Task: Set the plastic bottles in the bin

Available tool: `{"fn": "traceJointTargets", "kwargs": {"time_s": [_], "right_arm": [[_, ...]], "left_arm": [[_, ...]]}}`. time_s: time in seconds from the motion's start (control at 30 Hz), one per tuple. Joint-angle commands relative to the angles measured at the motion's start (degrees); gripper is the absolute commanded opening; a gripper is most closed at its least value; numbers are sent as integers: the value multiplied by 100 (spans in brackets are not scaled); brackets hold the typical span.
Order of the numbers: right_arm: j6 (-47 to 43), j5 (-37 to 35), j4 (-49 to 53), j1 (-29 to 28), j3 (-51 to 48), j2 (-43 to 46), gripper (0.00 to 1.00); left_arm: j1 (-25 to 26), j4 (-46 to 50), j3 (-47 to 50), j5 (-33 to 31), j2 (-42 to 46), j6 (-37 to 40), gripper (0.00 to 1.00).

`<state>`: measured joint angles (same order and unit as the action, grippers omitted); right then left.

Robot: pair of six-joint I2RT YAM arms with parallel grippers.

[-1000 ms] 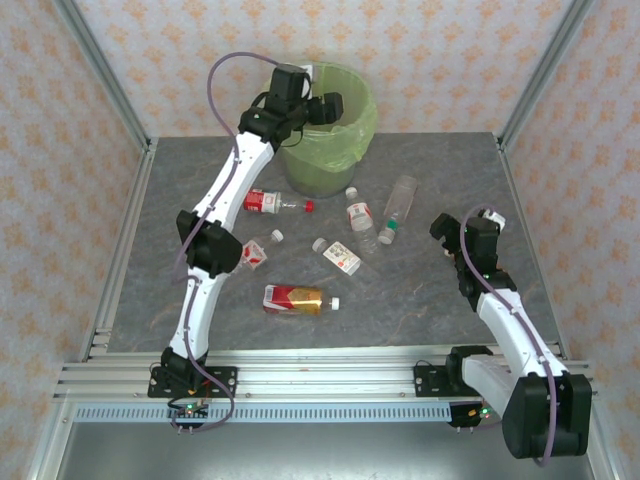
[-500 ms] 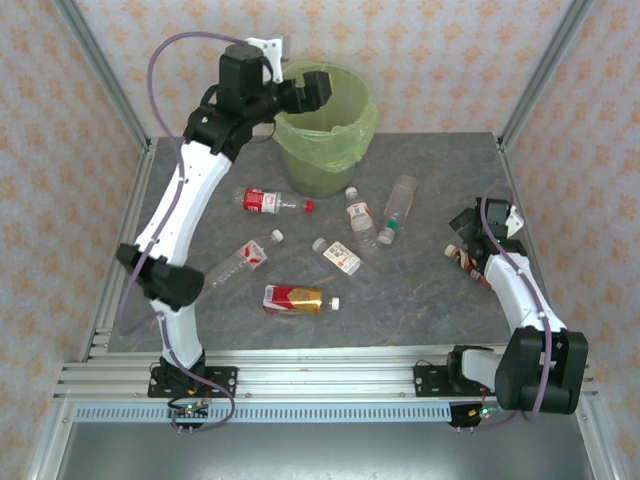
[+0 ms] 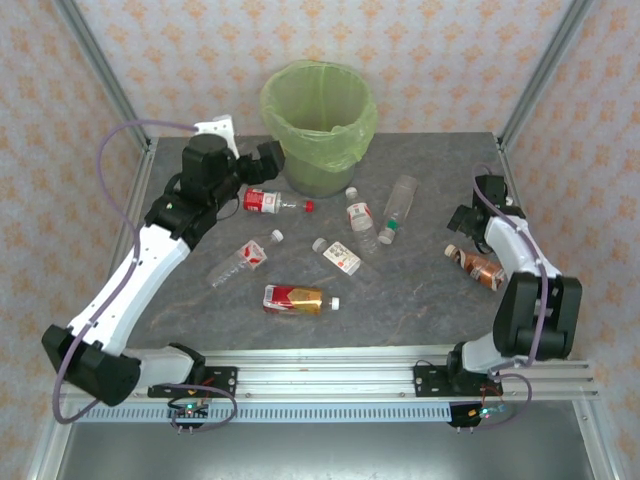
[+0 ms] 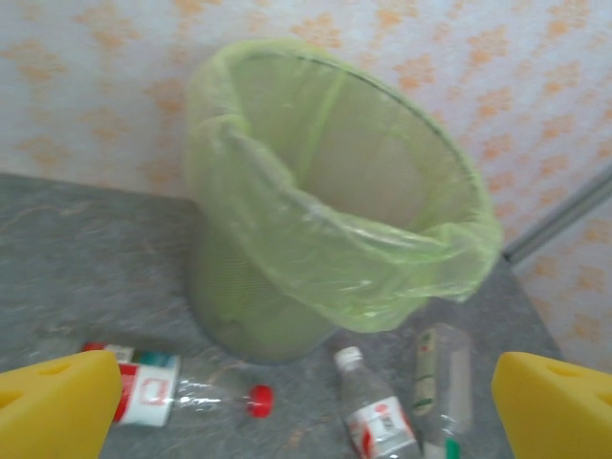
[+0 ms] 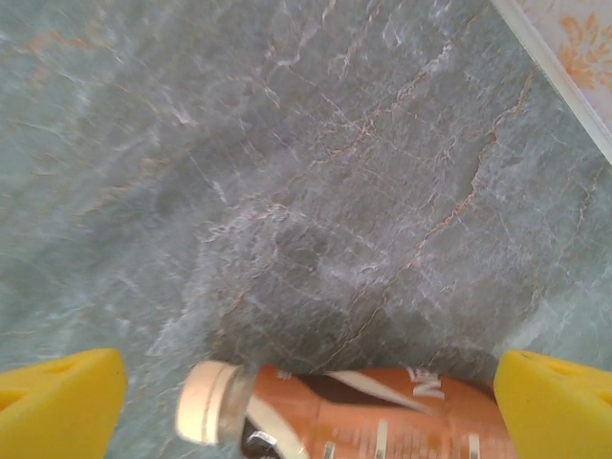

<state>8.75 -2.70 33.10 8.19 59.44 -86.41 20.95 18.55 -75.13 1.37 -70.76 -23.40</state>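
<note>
Left gripper (image 3: 243, 148), jaws spread and empty, has swung back from above the bin (image 3: 318, 120) to its left. Right gripper (image 5: 308, 400), also spread, is now coming down toward a brown-labelled bottle (image 3: 480, 268) right of the bin; I see six more plastic bottles (image 3: 338, 256) lying before the bin.

The bin (image 3: 345, 140) wears a translucent light green bag. The table (image 3: 420, 300) is grey, veined like marble; the walls (image 3: 450, 50) are cream with orange flowers.
</note>
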Motion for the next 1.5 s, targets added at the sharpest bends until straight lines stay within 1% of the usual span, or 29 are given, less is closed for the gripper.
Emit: {"fn": "traceJointTargets", "kwargs": {"time_s": [0.0,0.13,0.3,0.53,0.63,0.77,0.9,1.0,1.23,1.3,1.47], "right_arm": [[-564,144,571,125,357,-335,99],[-674,657,617,318,501,-622,99],[-544,725,953,327,496,-955,99],[-198,1260,900,308,60,-543,99],[-117,1270,951,224,-89,-424,99],[-85,1074,1002,-17,-127,-454,99],[-102,1155,1070,-333,-55,-557,99],[-125,1167,1058,-427,-94,-614,100],[-262,1064,1093,-526,-153,-814,88],[-267,1021,1118,-567,-115,-923,87],[-305,903,1163,-736,-30,-1270,81]], "left_arm": [[-65,-191,364,-937,396,-212,100],[-115,-6,652,-1101,638,-302,100],[-152,35,866,-1218,774,-415,100],[-180,114,869,-1198,783,-431,100],[-188,132,903,-1198,801,-445,100],[-197,167,975,-1240,840,-446,100],[-206,182,1035,-1254,884,-456,100],[-215,219,1074,-1249,921,-474,100],[-223,454,1169,-1266,1133,-458,100],[-223,530,1204,-1334,1251,-477,100],[-223,741,1448,-1472,1702,-593,100]]}}
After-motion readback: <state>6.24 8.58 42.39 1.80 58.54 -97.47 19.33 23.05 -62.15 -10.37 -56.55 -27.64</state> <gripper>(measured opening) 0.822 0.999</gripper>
